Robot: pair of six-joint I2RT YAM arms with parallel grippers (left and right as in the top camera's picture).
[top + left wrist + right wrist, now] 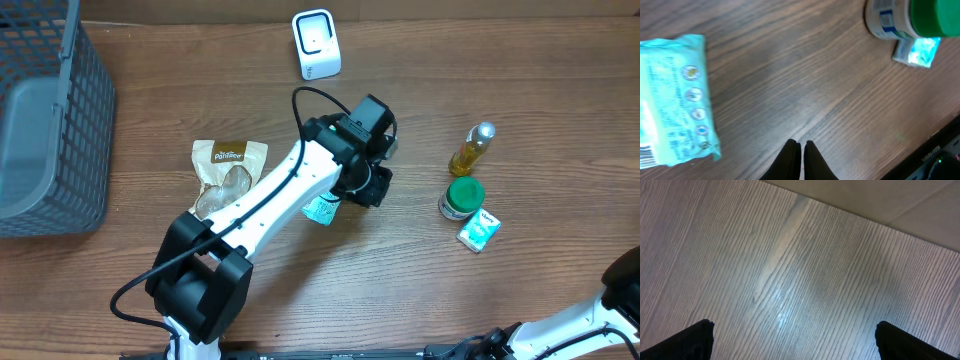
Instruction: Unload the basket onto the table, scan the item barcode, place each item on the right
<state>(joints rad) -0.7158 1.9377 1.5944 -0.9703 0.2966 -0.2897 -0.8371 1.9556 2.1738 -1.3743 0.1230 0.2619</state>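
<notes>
The teal packet (675, 100) lies flat on the counter (790, 75), partly hidden under the left arm in the overhead view. The left pincer (801, 146) is closed tight on nothing, near the packet's edge but apart from it. Further out stand a green-lidded jar (462, 197) and a bottle (472, 148) of yellow liquid. The basket (90, 130) shows only grey inside. The right pincer (792, 332) gapes wide, empty.
</notes>
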